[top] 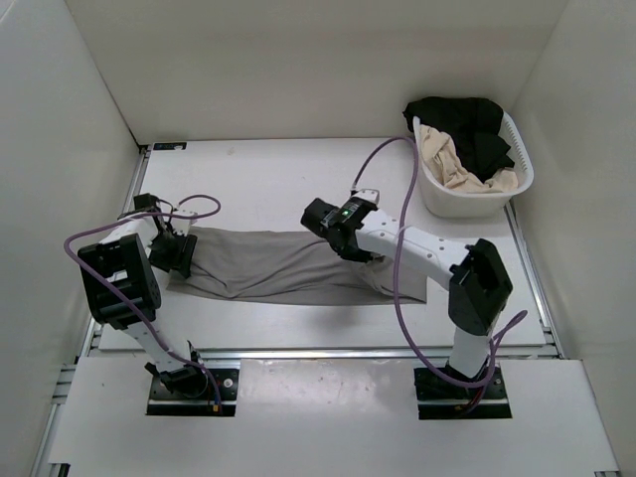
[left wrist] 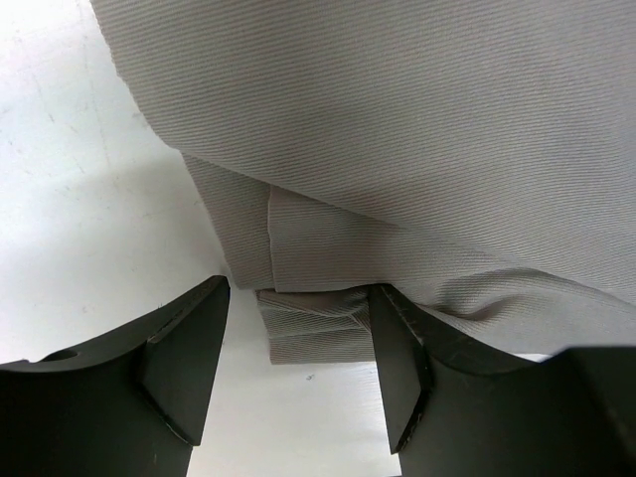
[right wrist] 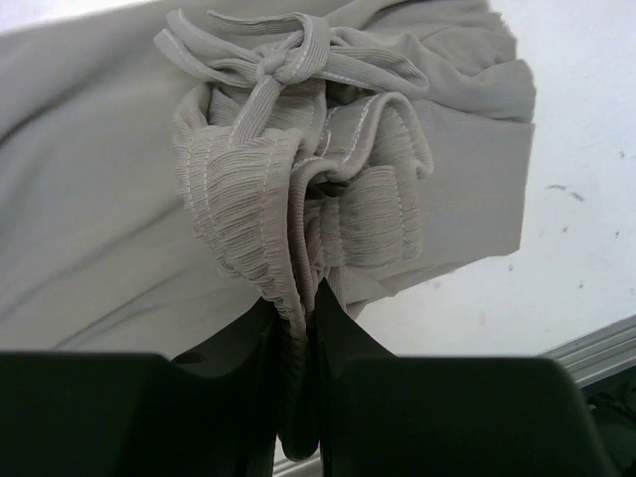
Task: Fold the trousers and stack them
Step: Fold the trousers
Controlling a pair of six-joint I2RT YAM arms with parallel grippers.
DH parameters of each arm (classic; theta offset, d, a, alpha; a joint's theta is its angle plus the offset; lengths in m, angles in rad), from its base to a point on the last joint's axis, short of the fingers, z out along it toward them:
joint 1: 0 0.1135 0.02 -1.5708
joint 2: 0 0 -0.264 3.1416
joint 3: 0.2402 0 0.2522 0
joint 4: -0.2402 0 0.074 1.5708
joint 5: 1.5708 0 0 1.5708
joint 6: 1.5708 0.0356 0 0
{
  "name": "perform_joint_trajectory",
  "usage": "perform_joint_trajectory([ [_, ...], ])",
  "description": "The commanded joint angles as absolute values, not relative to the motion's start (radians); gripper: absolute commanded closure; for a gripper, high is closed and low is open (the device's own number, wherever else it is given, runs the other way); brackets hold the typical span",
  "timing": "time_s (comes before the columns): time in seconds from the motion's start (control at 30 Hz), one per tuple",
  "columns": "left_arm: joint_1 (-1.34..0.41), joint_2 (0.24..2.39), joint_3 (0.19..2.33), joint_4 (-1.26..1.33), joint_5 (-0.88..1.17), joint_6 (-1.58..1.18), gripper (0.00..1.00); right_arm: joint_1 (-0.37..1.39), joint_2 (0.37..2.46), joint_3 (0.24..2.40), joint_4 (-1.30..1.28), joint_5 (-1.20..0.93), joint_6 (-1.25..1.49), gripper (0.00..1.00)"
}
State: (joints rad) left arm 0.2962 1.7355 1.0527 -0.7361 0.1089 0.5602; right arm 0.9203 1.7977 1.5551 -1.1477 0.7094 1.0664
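Note:
The taupe-grey trousers [top: 268,264] lie stretched left to right across the table. My right gripper [top: 350,246] is shut on their gathered elastic waistband [right wrist: 298,214], with the tied drawstring [right wrist: 283,60] above it, and carries it over the legs. My left gripper [top: 180,254] is open at the leg ends on the left. In the left wrist view the hems [left wrist: 318,323] lie on the table between my fingers [left wrist: 189,358], not gripped.
A white basket [top: 444,201] at the back right holds a black garment [top: 467,124] and a beige-cream garment [top: 452,164]. White walls stand on three sides. A metal rail [top: 318,353] runs along the table's near edge.

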Motion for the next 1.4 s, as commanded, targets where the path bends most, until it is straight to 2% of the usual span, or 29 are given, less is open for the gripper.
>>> perform_joint_trajectory([
  [0.0, 0.298, 1.697, 1.046, -0.718, 0.150, 0.548, 0.31, 0.945, 1.822, 1.635, -1.166, 0.723, 1.109, 1.00],
  [0.27, 0.298, 1.717, 1.046, -0.718, 0.132, 0.557, 0.31, 1.015, 1.925, 1.785, -1.157, 0.747, 1.060, 1.00],
  [0.57, 0.298, 1.755, 1.075, -0.718, 0.080, 0.557, 0.31, 1.055, 2.097, 1.876, -1.037, 0.628, 0.927, 0.98],
  [0.7, 0.298, 1.746, 1.075, -0.709, 0.069, 0.566, 0.29, 1.065, 2.221, 1.976, -0.997, 0.497, 0.833, 0.54],
  [0.73, 0.298, 1.746, 1.075, -0.709, 0.069, 0.577, 0.29, 1.098, 2.250, 1.986, -0.973, 0.462, 0.813, 0.39],
  [0.8, 0.298, 1.735, 1.097, -0.709, 0.058, 0.586, 0.29, 1.161, 2.270, 2.040, -0.962, 0.483, 0.779, 0.34],
  [0.83, 0.298, 1.723, 1.106, -0.709, 0.048, 0.600, 0.29, 1.184, 2.279, 2.068, -1.004, 0.520, 0.779, 0.26],
  [0.9, 0.298, 1.709, 1.132, -0.709, 0.034, 0.609, 0.27, 1.236, 2.249, 2.098, -1.023, 0.602, 0.813, 0.20],
  [1.07, 0.298, 1.671, 1.290, -0.739, -0.009, 0.609, 0.26, 1.291, 2.094, 2.010, -1.043, 0.725, 0.940, 0.18],
  [1.2, 0.298, 1.609, 1.422, -0.825, 0.070, 0.597, 0.24, 1.302, 1.956, 1.999, -1.121, 0.788, 1.038, 0.18],
  [1.37, 0.244, 1.507, 1.597, -0.955, 0.302, 0.663, 0.15, 1.217, 1.786, 1.933, -1.345, 0.839, 1.186, 0.16],
])
